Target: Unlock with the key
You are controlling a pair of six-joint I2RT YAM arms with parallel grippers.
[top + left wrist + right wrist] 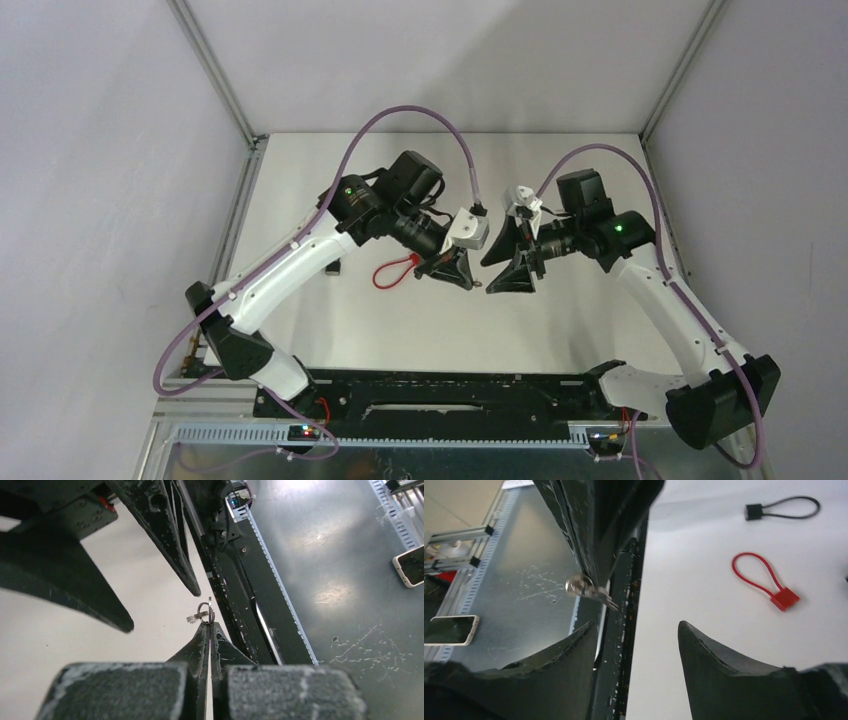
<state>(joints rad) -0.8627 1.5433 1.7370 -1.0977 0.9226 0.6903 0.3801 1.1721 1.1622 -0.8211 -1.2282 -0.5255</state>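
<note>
Left gripper [209,629] was clamped tight on one small silver metal key [199,616] with a thin round ring, centre of its wrist view. Right gripper [639,635] was wide, with nothing between its two scuffed black wedge fingers. In the right wrist view the key sat upper left of centre. Two cable locks lay on the matte white table [689,575]: a red lock [785,599] at right and a black lock [753,511] at upper right, both looped. One phone [449,630] at lower left.
</note>
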